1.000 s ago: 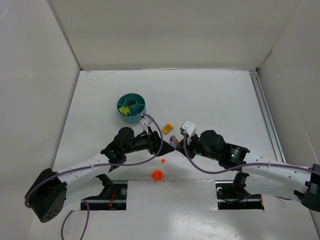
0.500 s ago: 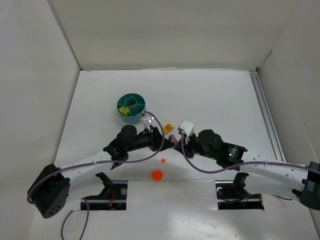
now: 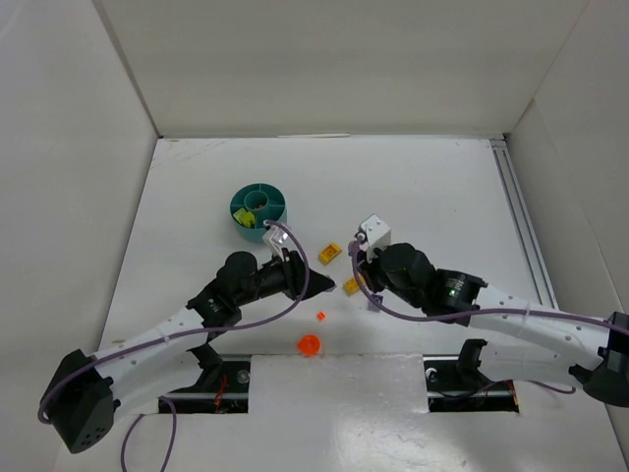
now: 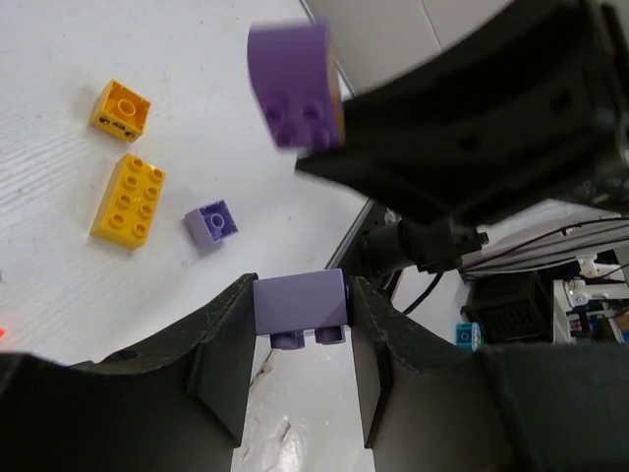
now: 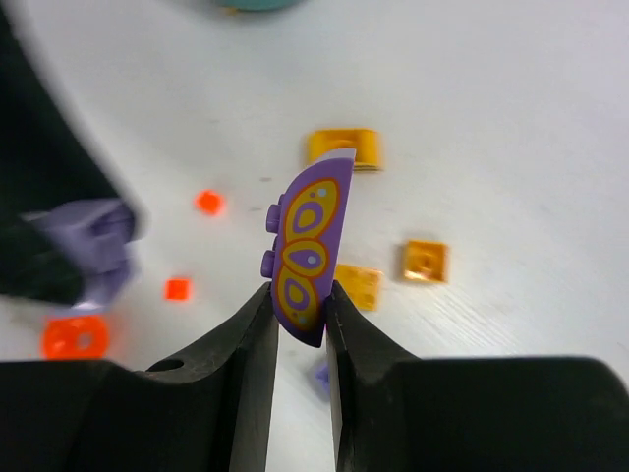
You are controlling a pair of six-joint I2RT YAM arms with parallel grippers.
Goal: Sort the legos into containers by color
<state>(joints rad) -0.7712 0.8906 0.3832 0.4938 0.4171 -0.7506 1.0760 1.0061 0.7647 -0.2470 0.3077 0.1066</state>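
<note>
In the left wrist view my left gripper is shut on a plain purple brick, studs pointing down, held above the table. My right gripper is shut on a curved purple lego with yellow ovals; its studded underside shows close ahead of the left jaws. Both grippers hover mid-table, tips a little apart, left gripper below right of the teal dish. Loose on the table lie orange-yellow legos, a small purple brick and orange-red bits.
The dish holds some yellow-green pieces in its left compartment. White walls enclose the table on three sides, with a rail along the right. The arm bases and their cables sit at the near edge.
The left jaws have closed on the purple brick. The two grippers, tip to tip a second ago, have drawn apart; the right wrist has shifted up and right.
</note>
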